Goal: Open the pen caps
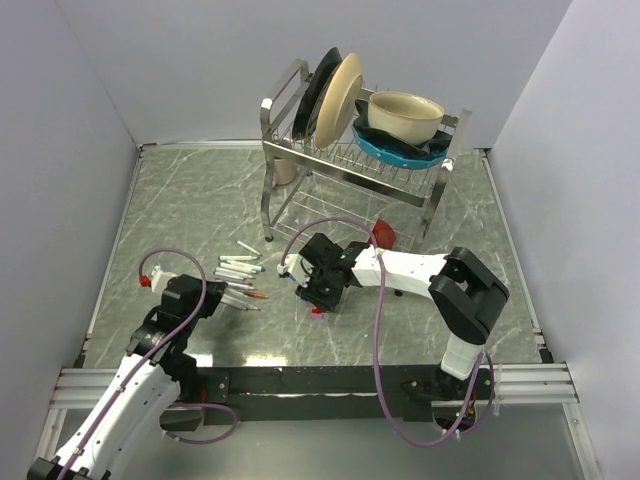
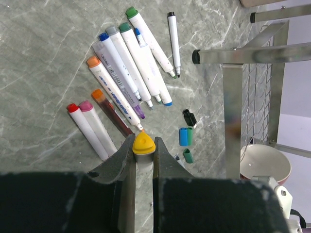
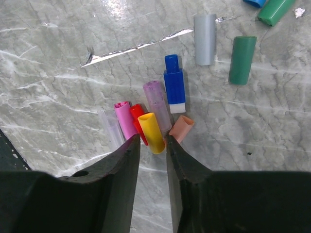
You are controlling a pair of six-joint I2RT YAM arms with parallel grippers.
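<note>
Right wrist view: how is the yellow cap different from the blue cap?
The yellow cap is a plain open tube; the blue cap is stepped, with a white end. The yellow cap lies at the right hand; the blue cap lies farther off. Both lie loose on the table.

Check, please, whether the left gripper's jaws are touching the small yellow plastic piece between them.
Touching. The left wrist view shows the left gripper closed on the small yellow plastic piece, its jaws pressed against both sides with no gap.

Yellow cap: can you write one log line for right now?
left gripper: shut on yellow pen | right gripper: open | yellow cap: off, lying among loose caps
</note>
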